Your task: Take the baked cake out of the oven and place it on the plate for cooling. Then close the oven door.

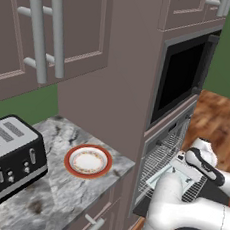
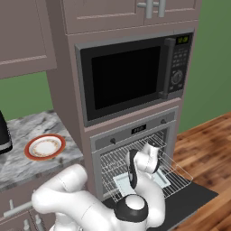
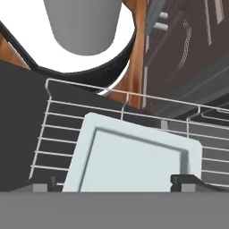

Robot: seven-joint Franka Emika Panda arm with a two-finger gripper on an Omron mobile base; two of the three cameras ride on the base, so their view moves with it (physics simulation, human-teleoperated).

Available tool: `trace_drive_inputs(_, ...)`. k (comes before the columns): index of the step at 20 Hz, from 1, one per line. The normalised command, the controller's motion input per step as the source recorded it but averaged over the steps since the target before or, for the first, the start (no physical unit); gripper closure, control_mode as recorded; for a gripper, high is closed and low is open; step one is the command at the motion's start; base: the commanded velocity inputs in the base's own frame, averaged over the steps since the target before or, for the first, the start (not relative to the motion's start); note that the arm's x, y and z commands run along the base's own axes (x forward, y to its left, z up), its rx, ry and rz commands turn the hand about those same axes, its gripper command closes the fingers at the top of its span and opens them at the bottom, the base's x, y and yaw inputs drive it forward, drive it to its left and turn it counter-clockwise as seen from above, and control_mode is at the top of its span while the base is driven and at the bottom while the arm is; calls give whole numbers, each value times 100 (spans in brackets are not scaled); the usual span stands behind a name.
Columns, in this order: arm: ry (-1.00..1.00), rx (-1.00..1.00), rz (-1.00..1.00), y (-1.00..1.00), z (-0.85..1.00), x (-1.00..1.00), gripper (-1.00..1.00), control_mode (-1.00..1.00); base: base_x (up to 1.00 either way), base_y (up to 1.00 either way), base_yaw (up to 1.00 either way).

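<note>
Kitchen: oven (image 2: 135, 131) rack (image 3: 116, 112) pulled out; open gripper (image 3: 116, 184) hangs over the tray (image 3: 134, 161), which spreads toward 12 o'clock.

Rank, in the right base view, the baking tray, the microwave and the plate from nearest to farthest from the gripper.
The gripper hangs open over the pulled-out oven rack.
1. Baking tray: on the rack, directly under the gripper.
2. Microwave: in the cabinet column above the oven.
3. Plate: off to the left on the marble counter, past the column's side.
</note>
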Motion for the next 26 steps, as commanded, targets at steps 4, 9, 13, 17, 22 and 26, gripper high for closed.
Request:
trace_drive_inputs(4, 0, 0, 0, -2, -34, 15, -100, -100, 0, 0, 0)
trace_drive_inputs(9, 2, 0, -1, -5, -36, 14, -100, -100, 0, 0, 0)
trace_drive_inputs(13, 2, 0, -2, -17, -32, 10, -100, -100, 0, 0, 0)
trace_drive_inputs(17, 1, 0, -2, -21, -24, 11, -100, -100, 0, 0, 0)
trace_drive_inputs(22, 0, 0, -1, -10, -3, 16, -100, -100, 0, 0, 0)
trace_drive_inputs(26, 0, 0, 0, 0, 0, 14, -100, -100, 0, 0, 0)
